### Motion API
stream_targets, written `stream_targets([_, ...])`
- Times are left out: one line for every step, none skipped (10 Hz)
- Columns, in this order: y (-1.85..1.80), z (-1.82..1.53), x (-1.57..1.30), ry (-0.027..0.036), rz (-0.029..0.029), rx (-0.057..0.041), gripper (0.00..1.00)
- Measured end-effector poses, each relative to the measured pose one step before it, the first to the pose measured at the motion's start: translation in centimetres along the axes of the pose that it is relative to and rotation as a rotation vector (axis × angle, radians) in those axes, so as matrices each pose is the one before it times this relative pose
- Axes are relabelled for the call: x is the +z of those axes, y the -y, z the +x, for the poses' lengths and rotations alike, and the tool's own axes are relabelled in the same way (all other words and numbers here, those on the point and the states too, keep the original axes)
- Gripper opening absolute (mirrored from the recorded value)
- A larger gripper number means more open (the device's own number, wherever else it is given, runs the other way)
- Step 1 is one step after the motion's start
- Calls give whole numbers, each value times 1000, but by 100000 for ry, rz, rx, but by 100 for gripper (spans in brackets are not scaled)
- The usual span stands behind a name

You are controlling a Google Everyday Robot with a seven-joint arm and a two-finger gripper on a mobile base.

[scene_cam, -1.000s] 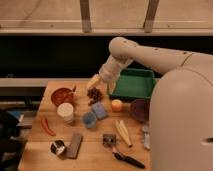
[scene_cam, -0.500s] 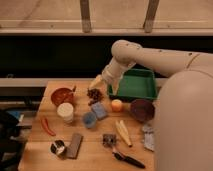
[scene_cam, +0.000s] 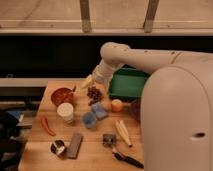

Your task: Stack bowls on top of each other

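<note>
The red-orange bowl (scene_cam: 61, 95) sits at the back left of the wooden table (scene_cam: 90, 156). The dark purple bowl (scene_cam: 135, 108) sits at the right side, partly hidden behind my white body. My gripper (scene_cam: 88, 81) hangs above the back of the table, just right of and above the red-orange bowl, next to a dark clustered item (scene_cam: 94, 93). It holds neither bowl.
A green bin (scene_cam: 127, 83) stands at the back right. A white cup (scene_cam: 65, 112), blue cup (scene_cam: 90, 120), blue sponge (scene_cam: 99, 110), orange (scene_cam: 117, 105), banana (scene_cam: 122, 132), red chili (scene_cam: 47, 125), metal can (scene_cam: 58, 148), grey block (scene_cam: 75, 145) and black brush (scene_cam: 127, 159) lie on the table.
The arm has swung a little to the left, bringing the gripper closer to the red-orange bowl. The bowls have not moved.
</note>
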Motion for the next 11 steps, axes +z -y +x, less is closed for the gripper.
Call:
stream_targets([-1763,-1232,1386,-394,-478,-3667,80])
stream_targets([-1840,-1398,1805,-960,-654,-4167,80])
stream_targets([-1146,-1038,1473,-1158,-396,-3327,80])
stream_targets([-730,-646,1216,-1192,-159,-2803,80])
stream_targets([-824,-608,1810,-2159,-720,-4034,80])
stream_targets([-426,-69,1423,-1911,-691,-3120,80])
stream_targets([-101,26,568,-851,-252,-1213,80])
stream_targets([46,34,-64,-88,42,70,80])
stream_targets([153,17,-44,112,25,220,80])
stream_targets([-6,4,12,-10,24,-15,80])
stream_targets([-33,13,30,-84,34,-31,80])
